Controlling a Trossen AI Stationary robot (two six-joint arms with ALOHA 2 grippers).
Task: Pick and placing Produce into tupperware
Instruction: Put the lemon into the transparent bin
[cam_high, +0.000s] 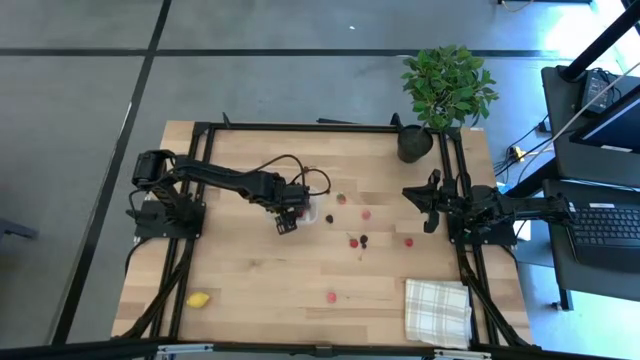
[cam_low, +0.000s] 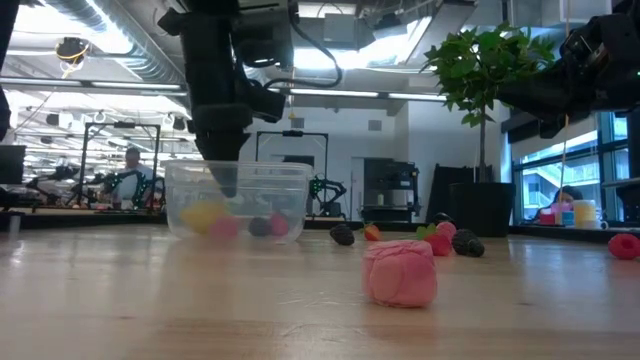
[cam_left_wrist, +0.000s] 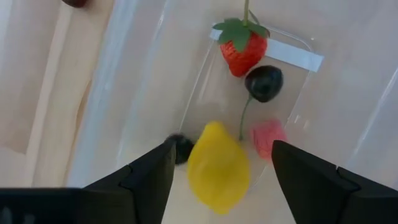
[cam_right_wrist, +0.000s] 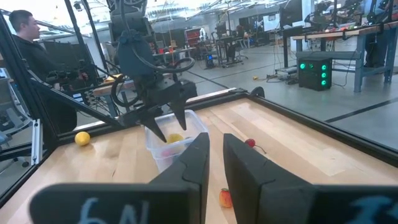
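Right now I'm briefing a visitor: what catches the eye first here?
The left gripper hangs open over the clear tupperware mid-table, a yellow lemon between its fingers, inside the tub. Red berries dot the wood to its right, and a leafy potted plant stands at the far right corner.

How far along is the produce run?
Partway. The tupperware already holds a strawberry, a dark berry and a pink piece. The left gripper is over it, fingers apart, with a yellow lemon between them. Left: another lemon and several red and dark pieces loose on the table. The right gripper waits shut.
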